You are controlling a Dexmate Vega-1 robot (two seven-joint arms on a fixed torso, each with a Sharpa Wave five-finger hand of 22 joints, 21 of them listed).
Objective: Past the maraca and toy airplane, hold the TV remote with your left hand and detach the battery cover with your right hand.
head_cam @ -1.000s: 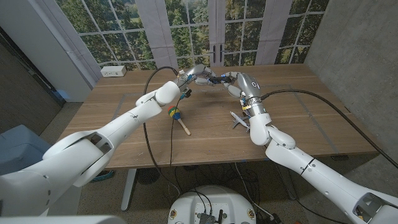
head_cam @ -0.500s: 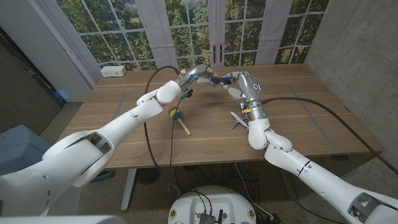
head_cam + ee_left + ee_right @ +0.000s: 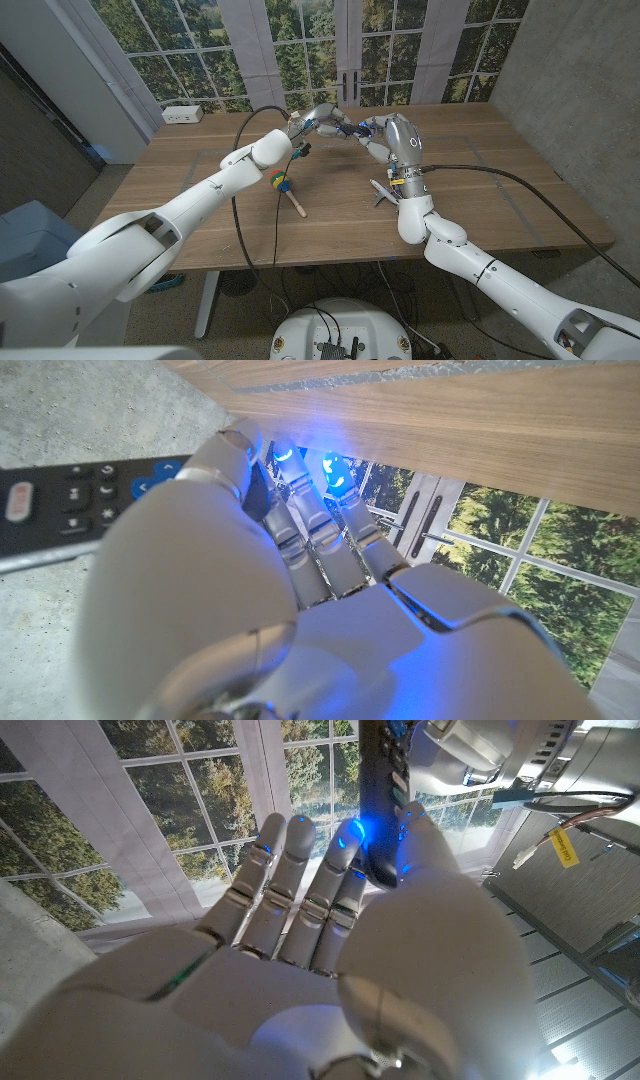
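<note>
In the head view I see my left hand [image 3: 312,119] raised over the far part of the wooden table [image 3: 480,190], fingers wrapped around the TV remote [image 3: 337,127], which sticks out toward my right hand [image 3: 374,132]. The right hand meets the remote's free end, fingers curled at it, though from here I cannot tell whether it truly grips or merely touches. Nearer to me than the left hand, the maraca [image 3: 286,189] lies on the table, and the toy airplane [image 3: 383,190] sits on the wood just beside my right forearm. A white power strip [image 3: 183,114] rests well beyond the left arm, by the far corner. In the left wrist view, the hand [image 3: 260,580] closes on the remote [image 3: 70,500], thumb across its button face, the dark body running out past the thumb. In the right wrist view, the remote [image 3: 381,800] stands beyond my right hand [image 3: 320,920], its end pressed between the thumb and the fingers [image 3: 340,885], with the left hand [image 3: 480,745] holding its other end.
</note>
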